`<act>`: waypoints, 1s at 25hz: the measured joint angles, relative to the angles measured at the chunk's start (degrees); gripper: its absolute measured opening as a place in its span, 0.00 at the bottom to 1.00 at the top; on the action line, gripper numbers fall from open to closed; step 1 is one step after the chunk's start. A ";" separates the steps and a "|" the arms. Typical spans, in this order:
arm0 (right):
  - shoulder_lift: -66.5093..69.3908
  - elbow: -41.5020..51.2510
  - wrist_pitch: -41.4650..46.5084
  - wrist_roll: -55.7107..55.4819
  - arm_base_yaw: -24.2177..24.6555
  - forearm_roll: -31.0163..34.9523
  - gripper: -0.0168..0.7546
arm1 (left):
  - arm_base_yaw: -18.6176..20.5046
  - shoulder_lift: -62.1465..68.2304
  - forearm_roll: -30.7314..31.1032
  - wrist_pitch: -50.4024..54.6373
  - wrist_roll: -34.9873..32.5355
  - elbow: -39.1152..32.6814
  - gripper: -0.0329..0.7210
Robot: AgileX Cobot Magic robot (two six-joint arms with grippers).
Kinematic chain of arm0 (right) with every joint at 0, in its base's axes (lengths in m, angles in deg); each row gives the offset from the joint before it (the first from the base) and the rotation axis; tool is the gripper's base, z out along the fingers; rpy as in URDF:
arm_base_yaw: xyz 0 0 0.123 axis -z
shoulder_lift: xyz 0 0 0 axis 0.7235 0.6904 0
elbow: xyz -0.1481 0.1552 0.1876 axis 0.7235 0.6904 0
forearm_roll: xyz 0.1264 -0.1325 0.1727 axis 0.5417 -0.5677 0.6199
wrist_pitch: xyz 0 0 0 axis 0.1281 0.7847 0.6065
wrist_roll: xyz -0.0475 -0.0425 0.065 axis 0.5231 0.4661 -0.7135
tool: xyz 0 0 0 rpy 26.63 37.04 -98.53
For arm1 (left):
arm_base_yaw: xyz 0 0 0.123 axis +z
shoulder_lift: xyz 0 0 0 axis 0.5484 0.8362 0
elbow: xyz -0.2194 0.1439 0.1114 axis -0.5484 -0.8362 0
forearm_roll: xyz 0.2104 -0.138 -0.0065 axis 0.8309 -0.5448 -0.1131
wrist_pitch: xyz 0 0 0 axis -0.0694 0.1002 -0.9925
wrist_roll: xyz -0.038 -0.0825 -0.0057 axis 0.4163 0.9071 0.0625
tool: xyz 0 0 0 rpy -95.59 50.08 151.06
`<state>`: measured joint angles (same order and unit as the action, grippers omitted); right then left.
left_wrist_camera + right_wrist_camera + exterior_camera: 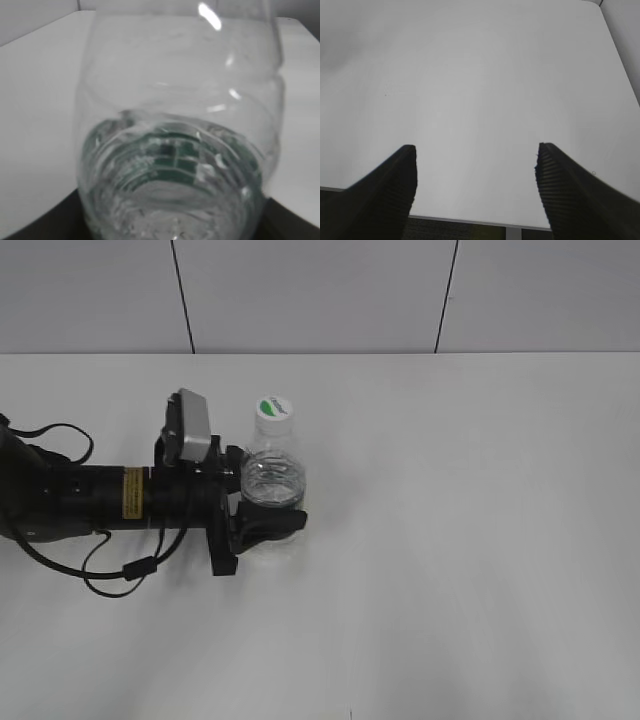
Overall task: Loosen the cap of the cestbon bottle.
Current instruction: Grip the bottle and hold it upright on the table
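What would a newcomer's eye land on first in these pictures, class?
First, the clear cestbon bottle left of the table's centre, the left gripper closed round its body. Next, the white cap with its green mark, on the bottle's neck. The right gripper hangs open over bare table.

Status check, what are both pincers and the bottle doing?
Left pincer clamped round cestbon bottle. Right pincer open over bare table. Cap on, nothing blocking.

Left arm (90, 502): black cylindrical housing at the frame's left edge, with a yellow label band and loose black cables looping beside it. A grey box-shaped wrist camera (192, 426) sits on top. Right claw (475, 192): two black tapered fingers (390, 192) with ribbed inner faces.
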<state>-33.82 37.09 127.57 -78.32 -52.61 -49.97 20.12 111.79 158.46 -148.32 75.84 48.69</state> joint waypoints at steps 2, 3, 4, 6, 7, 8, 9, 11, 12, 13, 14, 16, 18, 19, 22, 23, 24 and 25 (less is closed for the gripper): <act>0.00 0.00 0.00 0.00 0.00 0.00 0.75 | -2.90 0.05 -0.25 0.06 -0.36 -0.11 0.59; 0.00 0.00 0.00 0.00 0.00 0.00 0.75 | -4.15 0.05 -0.57 0.06 -0.50 -0.11 0.59; 0.00 0.00 0.00 0.00 0.00 0.00 0.75 | -5.05 0.05 -1.15 0.01 -0.62 -0.11 0.59; 0.00 0.00 0.00 0.00 0.00 0.00 0.75 | -6.43 0.05 -2.57 0.01 -0.69 -0.11 0.59; 0.00 0.00 0.00 0.00 0.00 0.00 0.75 | -6.92 0.05 -3.15 0.01 -0.69 -0.11 0.59; 0.00 0.00 0.00 0.00 0.00 0.00 0.75 | -7.20 0.05 -3.65 0.01 -0.69 -0.11 0.59; 0.00 0.00 0.00 0.00 0.00 0.00 0.75 | -7.48 0.10 -4.09 0.01 -0.75 -0.11 0.59; 0.00 0.00 0.00 0.00 0.00 0.00 0.75 | -7.73 0.90 -5.58 -0.19 -0.75 -0.11 0.59; 0.00 0.00 0.00 0.00 0.00 0.00 0.75 | -7.80 1.50 -6.37 -0.34 -0.75 -0.11 0.59; 0.00 0.00 0.00 0.00 0.00 0.00 0.75 | -7.87 2.18 -6.90 -0.22 -0.80 -0.11 0.59; 0.00 0.00 0.00 0.00 0.00 0.00 0.75 | -7.87 2.56 -7.12 -0.01 -0.75 -0.11 0.59; 0.00 0.00 0.00 0.00 0.00 0.00 0.75 | -7.87 2.63 -7.75 -0.08 -0.76 -0.11 0.59; 0.00 0.00 0.00 0.00 0.00 0.00 0.75 | -7.87 2.96 -8.25 -0.31 -0.82 -0.11 0.59; 0.00 0.00 0.00 0.00 0.00 0.00 0.75 | -7.87 3.08 -8.39 -0.59 -0.82 -0.11 0.59; 0.00 0.00 0.00 0.00 0.00 0.00 0.75 | -7.87 3.40 -9.08 -0.99 -0.70 -0.11 0.59; 0.00 0.00 0.00 0.00 0.00 0.00 0.75 | -7.87 3.51 -9.28 -1.22 -0.70 -0.11 0.59; 0.00 0.00 0.00 0.00 0.00 0.00 0.75 | -7.87 3.59 -9.50 -1.34 -0.70 -0.11 0.59; 0.00 0.00 0.00 0.07 0.00 0.00 0.75 | -7.87 3.59 -9.55 -1.39 -0.67 -0.11 0.59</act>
<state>-33.82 37.09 127.57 -78.25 -52.61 -49.97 12.26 115.38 148.91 -149.71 75.17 48.58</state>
